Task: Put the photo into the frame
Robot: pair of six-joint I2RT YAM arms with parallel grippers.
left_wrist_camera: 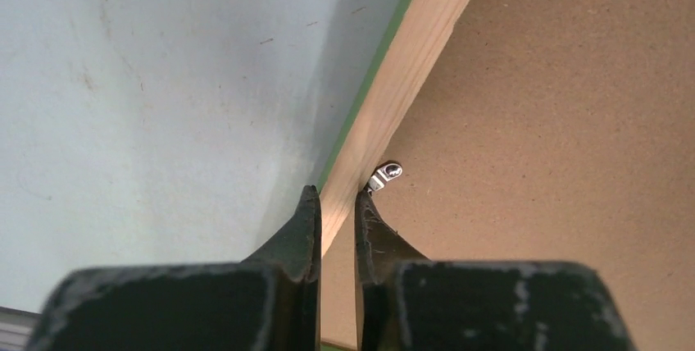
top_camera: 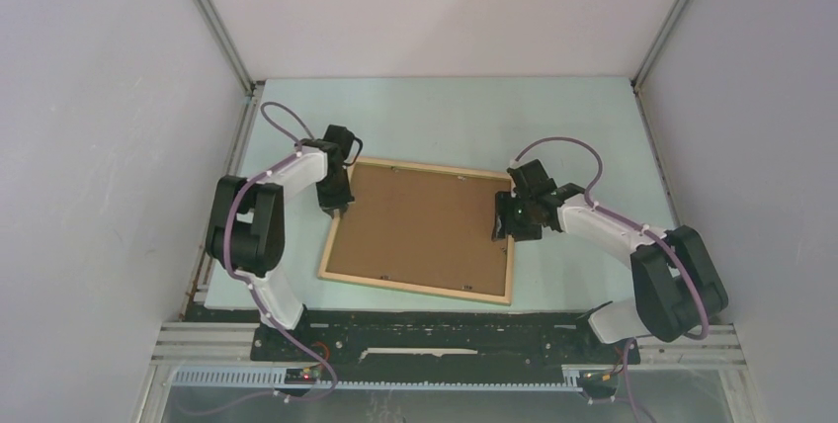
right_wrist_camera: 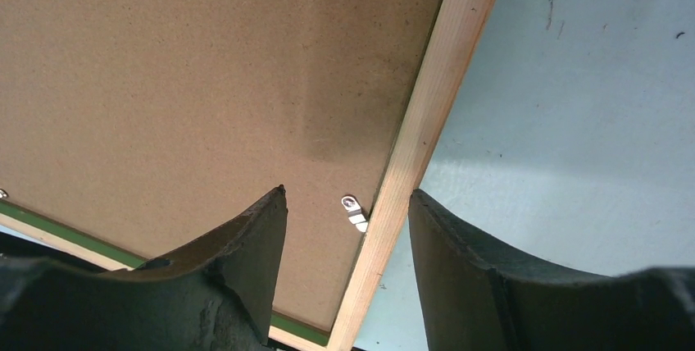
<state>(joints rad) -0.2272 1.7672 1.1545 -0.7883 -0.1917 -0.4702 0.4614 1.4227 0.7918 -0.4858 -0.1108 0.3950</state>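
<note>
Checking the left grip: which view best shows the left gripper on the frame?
Left wrist: the left gripper pinches the frame by one rail, close up. Top external shows it small, from above; right wrist misses it.

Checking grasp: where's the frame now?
Top view: the frame lies back-up at centre; the left gripper is shut on its left rail, the right gripper straddles its right rail.

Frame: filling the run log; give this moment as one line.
frame wood-side up, brown board inside | left end effector closed on left rail | right end effector open astride right rail | photo unseen
</note>
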